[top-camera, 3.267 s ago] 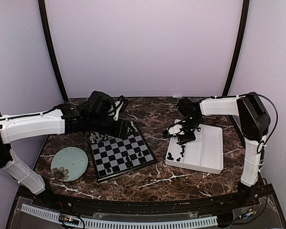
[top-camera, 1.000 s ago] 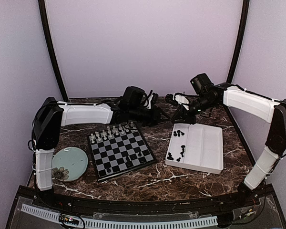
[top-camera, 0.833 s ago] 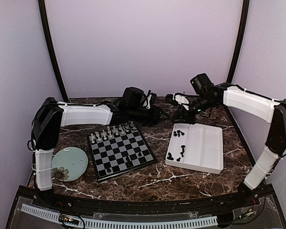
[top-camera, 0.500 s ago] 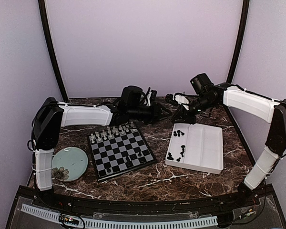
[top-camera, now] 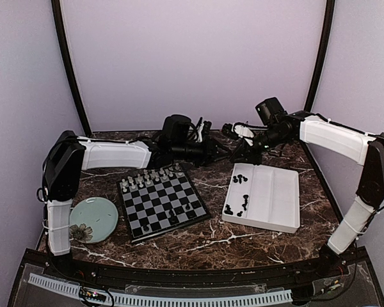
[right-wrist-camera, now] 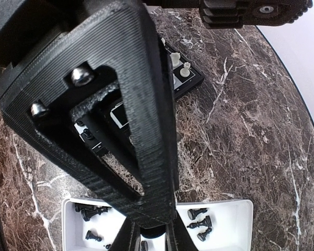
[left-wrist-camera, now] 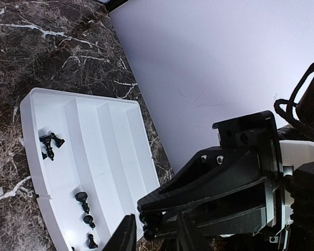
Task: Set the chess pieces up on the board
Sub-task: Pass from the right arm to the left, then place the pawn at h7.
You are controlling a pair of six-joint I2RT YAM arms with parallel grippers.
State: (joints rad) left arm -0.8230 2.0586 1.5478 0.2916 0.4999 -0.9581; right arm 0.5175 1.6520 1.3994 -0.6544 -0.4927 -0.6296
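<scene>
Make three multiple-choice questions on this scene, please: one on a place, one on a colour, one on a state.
1. In the top view, where does the plate lie?
A. left of the board
B. on top of it
C. behind it

2. What colour are the pieces in the tray?
A. white
B. black
C. red

3. In what state is the board?
A. bare
B. partly set
C. fully set

Answers:
1 A, since the plate lies beside the board's left edge.
2 B, since only black pieces lie in the tray.
3 B, since white pieces stand on the far rows, while only a few black ones stand on the near side.
</scene>
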